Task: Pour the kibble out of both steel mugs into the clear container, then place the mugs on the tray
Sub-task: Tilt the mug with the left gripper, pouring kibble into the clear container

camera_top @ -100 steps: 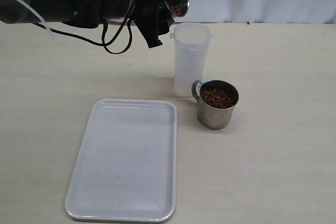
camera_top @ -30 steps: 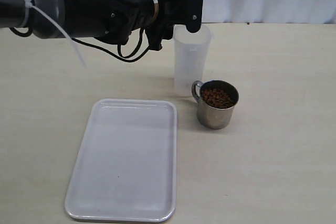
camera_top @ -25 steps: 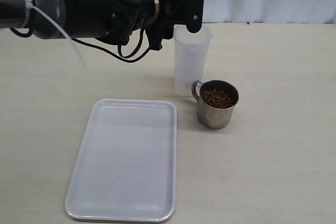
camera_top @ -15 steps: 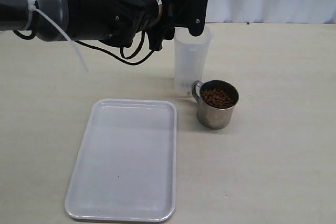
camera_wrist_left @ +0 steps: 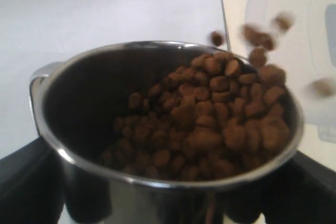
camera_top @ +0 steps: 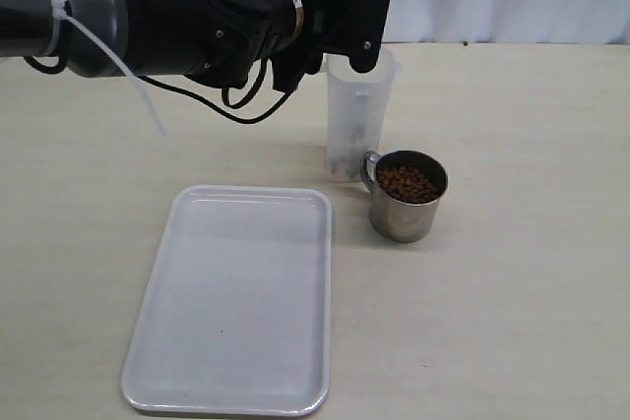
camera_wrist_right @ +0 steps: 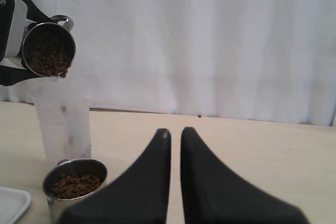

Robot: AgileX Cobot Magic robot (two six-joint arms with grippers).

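Observation:
My left gripper [camera_top: 359, 7] is shut on a steel mug [camera_wrist_left: 168, 129], tipped over the mouth of the clear container [camera_top: 356, 115]. Kibble [camera_wrist_left: 210, 124] is heaped at the mug's lip, and blurred pellets [camera_wrist_left: 257, 35] are falling off it. The right wrist view shows the same tilted mug [camera_wrist_right: 48, 50] above the container [camera_wrist_right: 64, 124]. A few dark pellets show low inside the container. The second steel mug [camera_top: 407, 194], full of kibble, stands upright just right of the container. The white tray [camera_top: 231, 297] lies at the front left. My right gripper [camera_wrist_right: 175, 132] is shut on nothing, above the table.
A white curtain [camera_wrist_right: 210, 40] hangs behind the table's far edge. The left arm's dark body and cables [camera_top: 177, 27] stretch over the back left of the table. The right arm does not show in the exterior view.
The left gripper has tipped its mug further over the container's mouth. Kibble now falls out, and dark pellets have appeared low in the container. The second mug and tray have not moved.

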